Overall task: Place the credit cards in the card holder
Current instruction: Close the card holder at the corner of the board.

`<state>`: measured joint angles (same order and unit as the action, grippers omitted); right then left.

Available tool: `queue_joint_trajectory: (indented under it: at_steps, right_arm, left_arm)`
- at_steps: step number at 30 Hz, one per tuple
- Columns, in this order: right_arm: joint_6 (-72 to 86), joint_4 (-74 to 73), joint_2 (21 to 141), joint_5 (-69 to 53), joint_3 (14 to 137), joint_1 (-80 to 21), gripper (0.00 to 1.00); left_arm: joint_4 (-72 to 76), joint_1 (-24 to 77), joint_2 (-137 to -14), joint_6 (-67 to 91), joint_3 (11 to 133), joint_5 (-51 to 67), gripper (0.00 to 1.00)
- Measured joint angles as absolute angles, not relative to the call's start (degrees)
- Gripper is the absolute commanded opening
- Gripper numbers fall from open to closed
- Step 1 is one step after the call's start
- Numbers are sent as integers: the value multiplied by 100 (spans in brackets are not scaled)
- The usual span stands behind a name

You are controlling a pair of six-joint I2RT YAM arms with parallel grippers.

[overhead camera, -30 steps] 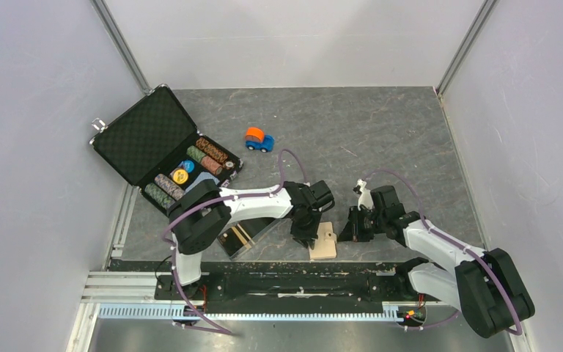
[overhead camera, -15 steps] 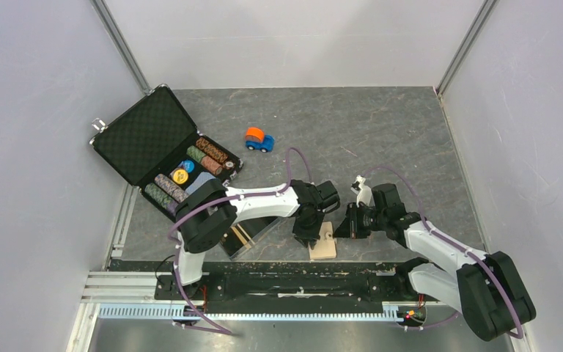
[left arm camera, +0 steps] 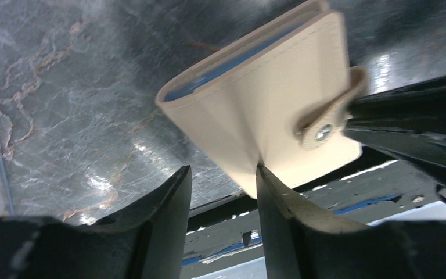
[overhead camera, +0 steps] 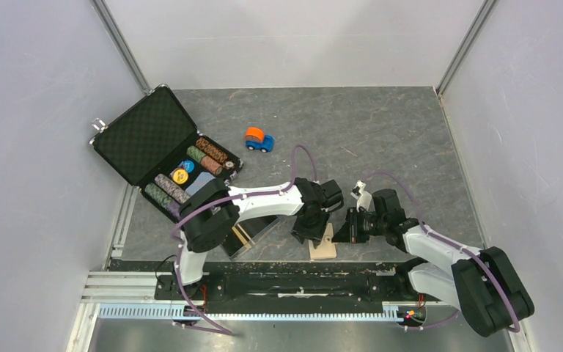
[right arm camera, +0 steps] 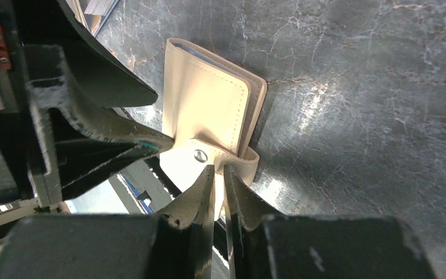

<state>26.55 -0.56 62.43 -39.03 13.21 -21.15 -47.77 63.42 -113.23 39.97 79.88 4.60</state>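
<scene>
With left gripper point(left arm camera: 223, 174) released, jaws apart, card holder point(left arm camera: 255, 99) just beyond its fingertips, and right gripper point(right arm camera: 218, 170) seemingly clenched on snap tab point(right arm camera: 223, 156): peel tab gently, bracing holder against twisting.

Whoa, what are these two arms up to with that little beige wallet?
The right gripper seems to pinch the closed card holder at its snapped tab. The left gripper hangs open right beside it, holding nothing. The edge of a blue card shows inside the holder.
</scene>
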Motion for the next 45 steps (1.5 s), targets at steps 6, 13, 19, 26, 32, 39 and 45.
queue_joint_trajectory:
  at_steps: [6, 13, 19, 26, 32, 39, 45]
  right_arm:
    - [2744, 163, 6281, -3916, 1221, -2115, 13]
    - [2808, 322, 6267, -3922, 1133, -2115, 13]
    - [2877, 373, 6235, -3922, 1100, -2115, 13]
    - [2976, 499, 6167, -3929, 1002, -2115, 13]
    - [3105, 727, 6154, -3966, 878, -2097, 13]
    - [3173, 823, 6154, -3988, 832, -2082, 13]
    - [3194, 810, 6141, -4021, 832, -2088, 13]
  left_arm:
    - [-3771, 6163, -10796, 4071, 7419, 823, 54]
    - [-2165, 5649, -10001, 4681, 6248, 1461, 56]
    - [-1251, 5607, -10221, 5105, 5894, 1896, 47]
    - [-836, 5612, -10422, 5258, 5828, 2163, 34]
    - [-757, 5610, -10549, 5290, 5850, 2314, 24]
    - [-913, 5623, -10628, 5284, 5953, 2307, 2]
    - [-1291, 5664, -10628, 5229, 6165, 2215, 2]
